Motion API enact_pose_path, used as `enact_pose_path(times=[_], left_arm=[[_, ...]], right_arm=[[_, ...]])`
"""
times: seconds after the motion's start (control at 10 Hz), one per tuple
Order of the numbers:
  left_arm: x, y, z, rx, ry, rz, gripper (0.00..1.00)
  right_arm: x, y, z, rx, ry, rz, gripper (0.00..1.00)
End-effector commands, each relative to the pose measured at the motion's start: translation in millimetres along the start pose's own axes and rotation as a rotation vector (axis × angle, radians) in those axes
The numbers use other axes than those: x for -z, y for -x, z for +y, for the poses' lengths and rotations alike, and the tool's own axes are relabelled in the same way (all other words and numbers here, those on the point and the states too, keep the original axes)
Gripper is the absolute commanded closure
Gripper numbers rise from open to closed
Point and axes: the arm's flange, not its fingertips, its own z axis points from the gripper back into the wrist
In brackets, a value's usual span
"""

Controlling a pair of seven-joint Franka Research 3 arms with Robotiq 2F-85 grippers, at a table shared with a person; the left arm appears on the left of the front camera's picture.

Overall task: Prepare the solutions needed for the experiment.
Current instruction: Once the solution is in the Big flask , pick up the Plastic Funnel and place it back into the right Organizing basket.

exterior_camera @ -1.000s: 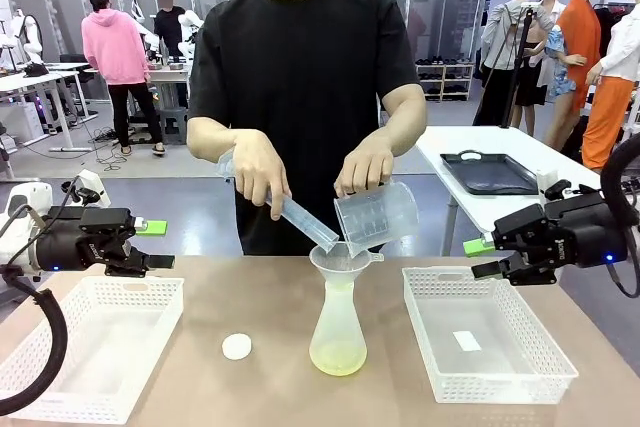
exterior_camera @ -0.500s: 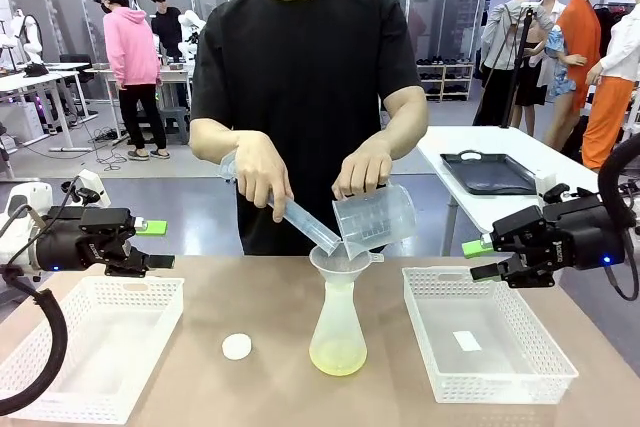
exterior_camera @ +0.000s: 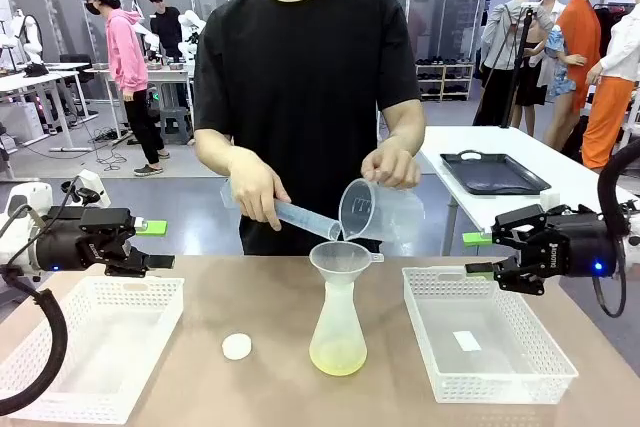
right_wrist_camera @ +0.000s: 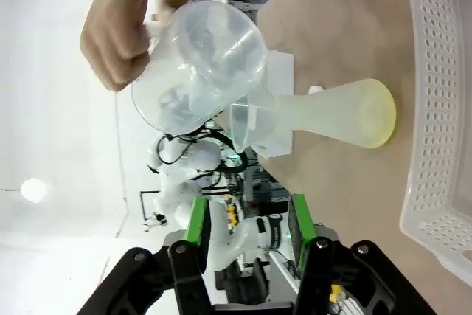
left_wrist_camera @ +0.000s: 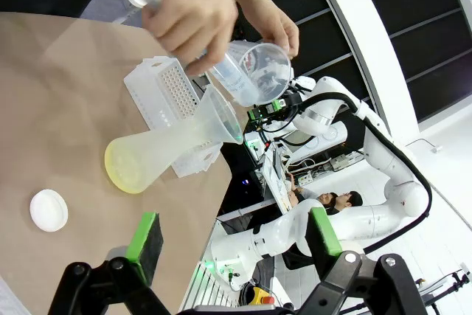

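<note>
A frosted conical flask (exterior_camera: 338, 322) stands mid-table with pale yellow-green solution (exterior_camera: 338, 357) in its wide base and a funnel (exterior_camera: 340, 259) in its neck. Over the funnel, a person tips a clear beaker (exterior_camera: 376, 212) with one hand and slants a graduated cylinder (exterior_camera: 300, 217) with the other. My left gripper (exterior_camera: 158, 244) hovers open over the left basket, far from the flask. My right gripper (exterior_camera: 480, 253) hangs open above the right basket. The left wrist view has open fingers (left_wrist_camera: 144, 235) facing the flask (left_wrist_camera: 158, 156). The right wrist view has the flask (right_wrist_camera: 332, 112) and beaker (right_wrist_camera: 199, 71) beyond open fingers (right_wrist_camera: 299, 219).
A white perforated basket (exterior_camera: 60, 387) lies at the table's left and another (exterior_camera: 530, 387) at its right, this one with a small white slip in it. A small white round disc (exterior_camera: 236, 346) sits left of the flask. The person stands at the far edge.
The person's hand has lifted the beaker and tipped it slightly back toward upright. My right gripper has drifted slightly left and tilted up. The left arm has stayed still.
</note>
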Motion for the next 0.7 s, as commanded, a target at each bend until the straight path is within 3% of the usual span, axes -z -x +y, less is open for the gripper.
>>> enact_pose_path(times=[0.0, 0.6], left_arm=[[1.6, -0.2, -2.3, 0.004, -0.013, 0.006, 0.00], [1.6, -0.2, -2.3, 0.004, -0.013, 0.006, 0.00]], right_arm=[[-0.3, 2.5, 4.5, -0.028, 0.037, 0.003, 0.45], [-0.3, 2.5, 4.5, -0.028, 0.037, 0.003, 0.45]])
